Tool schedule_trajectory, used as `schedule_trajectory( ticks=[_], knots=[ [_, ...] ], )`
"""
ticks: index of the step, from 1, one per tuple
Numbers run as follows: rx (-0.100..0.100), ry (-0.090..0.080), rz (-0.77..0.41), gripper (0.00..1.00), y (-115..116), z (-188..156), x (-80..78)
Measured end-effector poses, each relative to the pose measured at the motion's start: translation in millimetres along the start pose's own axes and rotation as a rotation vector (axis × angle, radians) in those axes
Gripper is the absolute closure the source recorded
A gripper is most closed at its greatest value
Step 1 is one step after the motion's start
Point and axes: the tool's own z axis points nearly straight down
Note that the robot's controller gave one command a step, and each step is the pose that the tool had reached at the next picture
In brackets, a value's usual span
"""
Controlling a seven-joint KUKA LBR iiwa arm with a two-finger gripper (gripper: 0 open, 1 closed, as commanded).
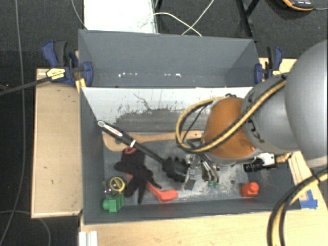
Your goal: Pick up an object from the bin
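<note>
Though I cannot tell the state of the gripper (pixel 197 174), the black-handled tool (pixel 148 153) beside it slants up-left.

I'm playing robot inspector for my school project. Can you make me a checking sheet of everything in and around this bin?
Surface: grey metal bin, floor scratched and scuffed.
Job's things: black lumpy thing right beside the claw.
Clutter: long black-handled tool, black glove-like thing, red piece, green block, yellow ring, small orange thing.
Claw: low in the bin, near the front middle.
Cables: yellow and black cables loop over the arm's orange cover; white cable behind the bin.
Surroundings: dark floor.
</note>
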Motion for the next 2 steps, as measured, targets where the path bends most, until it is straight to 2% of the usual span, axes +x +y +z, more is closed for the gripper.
schedule_trajectory(
  ticks=[1, 2],
  knots=[
    [-0.001, -0.006, 0.012, 1.00, -5.4, -85.0, -5.7],
    [0.002, 0.009, -0.018, 1.00, 6.1, -137.3, -12.2]
  ],
)
